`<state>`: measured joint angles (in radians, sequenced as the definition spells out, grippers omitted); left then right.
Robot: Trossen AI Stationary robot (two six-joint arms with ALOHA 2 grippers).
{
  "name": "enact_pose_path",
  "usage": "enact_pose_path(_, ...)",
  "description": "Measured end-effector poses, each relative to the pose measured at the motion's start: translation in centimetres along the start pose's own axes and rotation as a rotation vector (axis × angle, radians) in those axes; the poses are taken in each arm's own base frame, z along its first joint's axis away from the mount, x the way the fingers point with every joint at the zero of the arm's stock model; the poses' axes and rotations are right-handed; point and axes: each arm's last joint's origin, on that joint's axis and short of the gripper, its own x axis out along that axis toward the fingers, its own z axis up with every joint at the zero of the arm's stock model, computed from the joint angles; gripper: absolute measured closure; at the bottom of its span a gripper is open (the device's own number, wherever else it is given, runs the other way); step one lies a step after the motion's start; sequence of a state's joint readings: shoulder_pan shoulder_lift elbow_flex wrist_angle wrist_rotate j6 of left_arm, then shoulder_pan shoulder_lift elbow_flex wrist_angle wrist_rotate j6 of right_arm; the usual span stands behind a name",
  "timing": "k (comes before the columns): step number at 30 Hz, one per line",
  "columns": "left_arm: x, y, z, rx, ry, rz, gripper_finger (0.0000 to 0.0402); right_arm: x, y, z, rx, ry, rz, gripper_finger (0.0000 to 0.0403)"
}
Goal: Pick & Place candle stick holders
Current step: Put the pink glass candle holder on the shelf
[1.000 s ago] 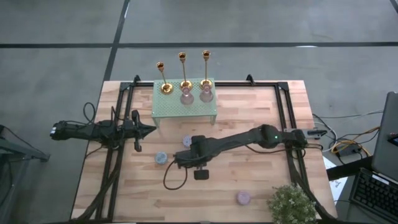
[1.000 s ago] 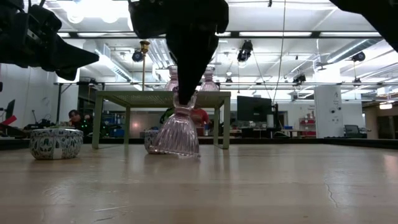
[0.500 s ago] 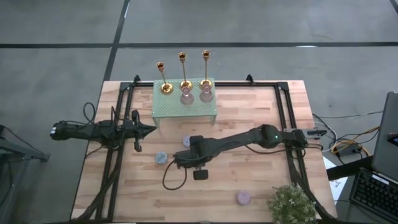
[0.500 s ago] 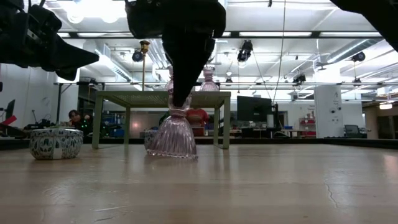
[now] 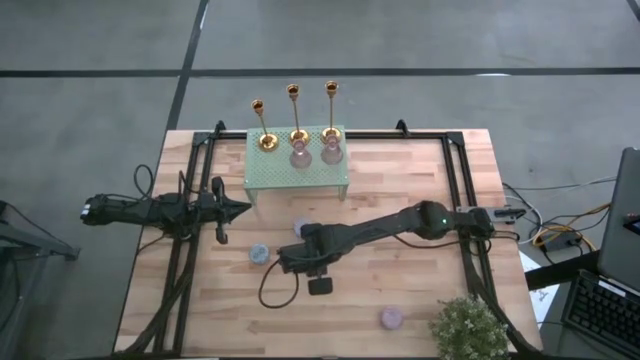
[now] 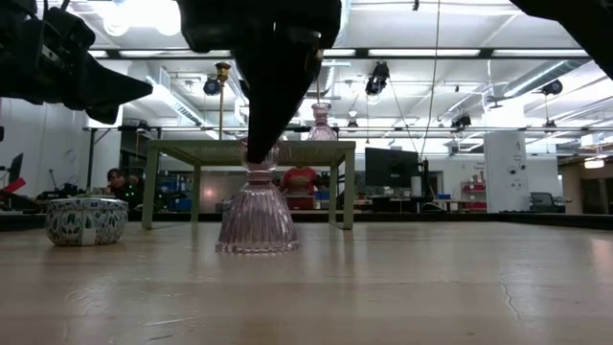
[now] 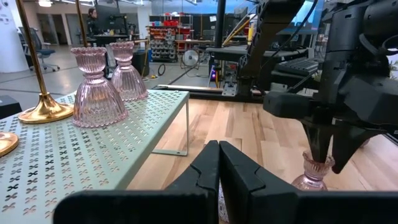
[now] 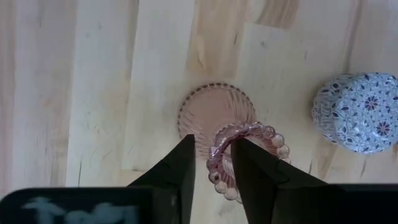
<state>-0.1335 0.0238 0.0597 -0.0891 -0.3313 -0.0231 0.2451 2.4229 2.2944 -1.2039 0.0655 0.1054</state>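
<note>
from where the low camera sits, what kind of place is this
Probably a robotics lab or workshop in a big open hall: a wooden table with two arms mounted, monitors and desks behind it, an exposed ceiling with strip lights, and storage shelving farther back.

Pink glass holder further left (dragged)

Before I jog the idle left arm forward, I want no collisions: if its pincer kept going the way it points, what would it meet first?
Probably the right pincer, which is opening at the pink glass holder and stands slightly off the left pincer's line. Depth is unclear, so it might pass alongside.
</note>
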Motion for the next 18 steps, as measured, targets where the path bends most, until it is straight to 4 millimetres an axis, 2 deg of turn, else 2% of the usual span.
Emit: enact_pose_path(18,0.0,0.0,0.0,0.0,0.0,0.0,0.039,-2.4,0.6,0.2,-0.008,-0.063,0.006,0.0185)
